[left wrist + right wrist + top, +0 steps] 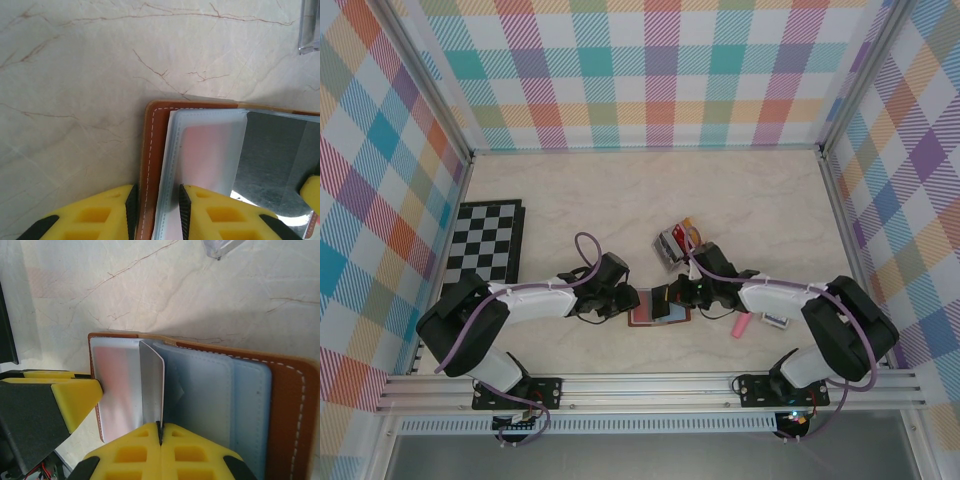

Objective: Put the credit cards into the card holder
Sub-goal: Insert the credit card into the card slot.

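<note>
Right gripper (160,435): jaws pressed together on the near edge of a dark card (152,385); that edge is hidden between the pads.
Dark card: stands on edge just ahead of the right gripper, over the open card holder (215,400). I cannot tell whether its far corner is inside a slot.
Left gripper (156,212): part open around the holder's brown cover edge together with the clear sleeve edge. Its fingers are cut off by the lower border.
Card holder: lies open on the table (620,200), between the two grippers. The pale blue pockets are to the right of the right gripper.
Sleeves: a reddish shape and a dark one show through them, too blurred to read.
Pink object (741,326): near the right arm, too small to identify.
Clear rack (677,241): beyond both grippers, upright cards inside, colours hard to separate.
Chessboard (486,241): far left of the left gripper.
</note>
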{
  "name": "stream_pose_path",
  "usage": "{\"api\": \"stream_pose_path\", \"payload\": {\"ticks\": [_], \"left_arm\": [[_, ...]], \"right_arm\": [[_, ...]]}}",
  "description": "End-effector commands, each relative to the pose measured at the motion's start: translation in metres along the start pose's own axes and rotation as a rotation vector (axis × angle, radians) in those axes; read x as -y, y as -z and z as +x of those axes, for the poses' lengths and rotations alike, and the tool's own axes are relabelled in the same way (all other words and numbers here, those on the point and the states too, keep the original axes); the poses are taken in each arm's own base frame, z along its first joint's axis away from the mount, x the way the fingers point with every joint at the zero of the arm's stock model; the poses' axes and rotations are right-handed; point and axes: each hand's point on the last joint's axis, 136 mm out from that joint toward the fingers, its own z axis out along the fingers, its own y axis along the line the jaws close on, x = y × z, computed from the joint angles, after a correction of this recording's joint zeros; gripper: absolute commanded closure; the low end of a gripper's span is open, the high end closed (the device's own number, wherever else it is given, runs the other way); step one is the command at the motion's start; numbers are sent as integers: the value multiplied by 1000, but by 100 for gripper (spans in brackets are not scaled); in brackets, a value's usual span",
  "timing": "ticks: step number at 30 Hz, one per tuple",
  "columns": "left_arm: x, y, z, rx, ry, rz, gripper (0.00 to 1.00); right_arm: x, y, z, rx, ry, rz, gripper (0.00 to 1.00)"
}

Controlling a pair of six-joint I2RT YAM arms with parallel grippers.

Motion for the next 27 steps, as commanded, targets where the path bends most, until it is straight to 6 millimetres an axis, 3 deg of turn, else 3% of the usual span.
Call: {"api": "stream_pose_path", "payload": {"ticks": [1, 8, 27], "left_arm": [[-4, -4, 8, -20, -14, -17, 70], [-5, -4, 9, -21, -10, -15, 71], [-2, -5, 9, -22, -8, -2, 71]], "right_arm": [[15, 3, 12, -26, 6, 88, 100], [25, 5, 16, -39, 67, 136, 100], [7, -12, 1, -4, -25, 69, 100]]}}
